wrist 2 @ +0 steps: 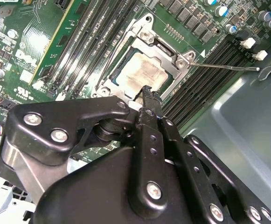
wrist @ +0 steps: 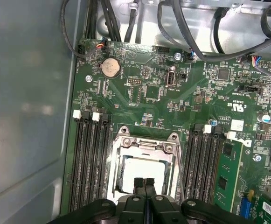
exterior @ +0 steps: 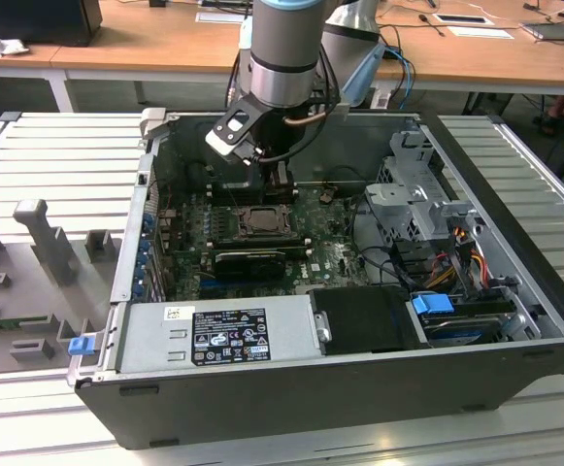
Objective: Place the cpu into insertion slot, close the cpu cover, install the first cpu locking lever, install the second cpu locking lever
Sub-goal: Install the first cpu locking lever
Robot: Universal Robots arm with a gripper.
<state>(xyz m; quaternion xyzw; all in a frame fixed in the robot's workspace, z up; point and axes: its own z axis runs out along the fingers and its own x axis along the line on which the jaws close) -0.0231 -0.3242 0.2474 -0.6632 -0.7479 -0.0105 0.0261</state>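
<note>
**Two fingers pinched together at the socket's edge**

Much of the action is masked. In the exterior view the grey robot arm [exterior: 282, 58] hangs into the open black computer case [exterior: 359, 408], which lies on the ribbed grey table [exterior: 58, 155]. Its wrist blocks the working end, so from there I cannot tell how the tips sit. The small square insertion slot with its dark frame [exterior: 259, 221] is just a dim patch on the green motherboard [wrist: 149, 93].

In both wrist views the black linkage crowds the near edge and cuts off part of the socket. The slot's contact field is out of sight beneath the chip.

Now the black metal fingers [wrist: 138, 186]: pressed side by side, barely a seam between them, nothing gripped. In the second wrist view their tip [wrist 2: 149, 100] comes down at the near rim of the thin silver hinged cpu cover [wrist: 114, 161]; actual contact is hard to judge.

The cpu, a flat square chip with a pale silvery face [wrist: 130, 170], sits in the slot, showing through the opening of the cover lying around it [wrist 2: 142, 72].

One thin silver wire lever [wrist 2: 228, 66] juts from the socket corner across the black memory slots [wrist 2: 205, 81]; whether it is hooked down, I cannot tell.
</note>
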